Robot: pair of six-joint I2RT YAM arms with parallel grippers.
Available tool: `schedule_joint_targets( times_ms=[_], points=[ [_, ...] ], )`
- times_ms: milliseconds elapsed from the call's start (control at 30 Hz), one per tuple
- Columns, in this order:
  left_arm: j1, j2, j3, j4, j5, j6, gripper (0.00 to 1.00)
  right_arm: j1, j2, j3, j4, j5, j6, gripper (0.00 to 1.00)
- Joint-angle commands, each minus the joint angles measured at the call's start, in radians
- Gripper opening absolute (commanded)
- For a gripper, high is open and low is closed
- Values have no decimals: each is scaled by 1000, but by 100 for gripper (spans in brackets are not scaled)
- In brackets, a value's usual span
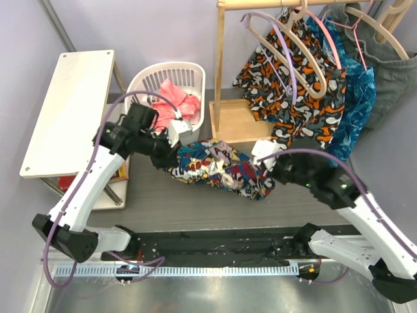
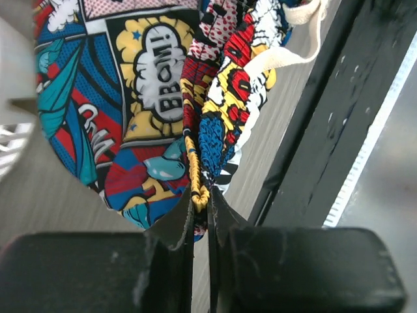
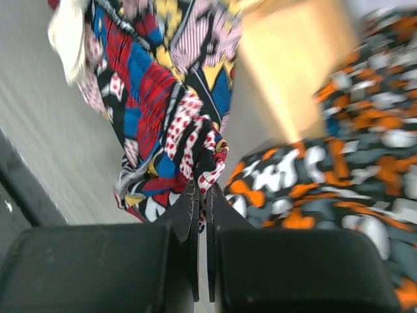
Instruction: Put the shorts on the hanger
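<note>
The comic-print shorts hang stretched between my two grippers above the table. My left gripper is shut on the shorts' left edge; the left wrist view shows its jaws pinching the gathered waistband, with the white drawstring at the top. My right gripper is shut on the shorts' right edge; the right wrist view shows the fabric pinched between its jaws. The beige wooden hanger hangs on the rack rail at the back right, apart from the shorts.
A white laundry basket with pink cloth stands at the back left. An orange-black-white patterned garment and other clothes hang on the wooden rack. A white side shelf stands at the left.
</note>
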Motion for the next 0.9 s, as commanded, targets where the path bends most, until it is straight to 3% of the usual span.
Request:
schedule_joint_targets(
  times_ms=[0,100,233,400,467,600,700,767,867],
  points=[
    [-21,3,-137,144,-25,132,2,1,-3,-182,196,2,-100,1],
    [-26,24,-203,243,-36,150,0,2,2,-271,329,58,-151,1],
    [-44,-48,-439,445,-69,196,1,2,-59,-459,493,70,-230,1],
    [-201,-157,-671,521,-183,334,7,4,-249,-644,480,-65,-377,2],
    [-279,-190,-774,534,-235,357,11,5,-306,-711,419,-139,-476,12],
    [-357,-242,-869,538,-296,368,40,8,-417,-768,272,-246,-637,37],
    [-359,-248,-834,454,-290,358,51,7,-466,-745,84,-299,-773,59],
    [-357,-266,-805,374,-280,359,56,7,-485,-712,-26,-305,-815,65],
    [-359,-311,-728,299,-266,315,62,8,-477,-630,-85,-287,-771,83]
  ],
)
